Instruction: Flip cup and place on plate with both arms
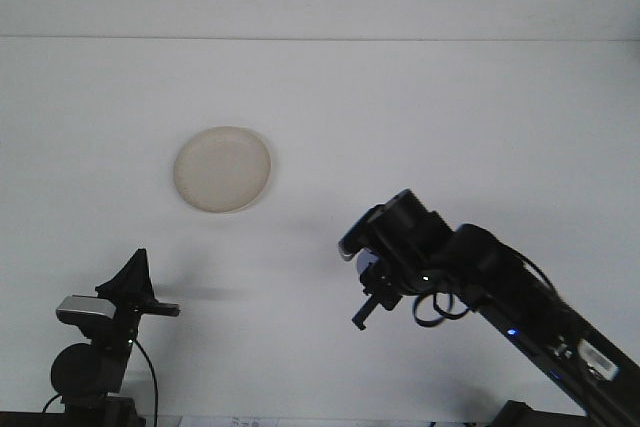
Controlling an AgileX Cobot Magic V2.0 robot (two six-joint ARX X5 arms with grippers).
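From the front, my right arm [500, 292] reaches in from the lower right corner, a chain of glossy black, rounded joints with looped cable, ending in my right fingers [368, 282] turned down and to the left over the middle of the bench [450, 117]. A sliver of blue shows at the left edge of that wrist, under a grey bar; I take it for the cup [362, 256], nearly all of it hidden behind my own housing, so I cannot tell which way it is tipped, and I cannot tell whether these fingers are clamped on it or not

The plate [222, 169] is a flat, round, cream disc with a low rim, matte, lying alone on the bench up and to the left, well apart from the cup

My left fingers [135, 282] sit low in the left corner, a dark pointed wedge above a grey block and round black motor; I cannot tell if they are apart or together

The bench is plain white and smooth
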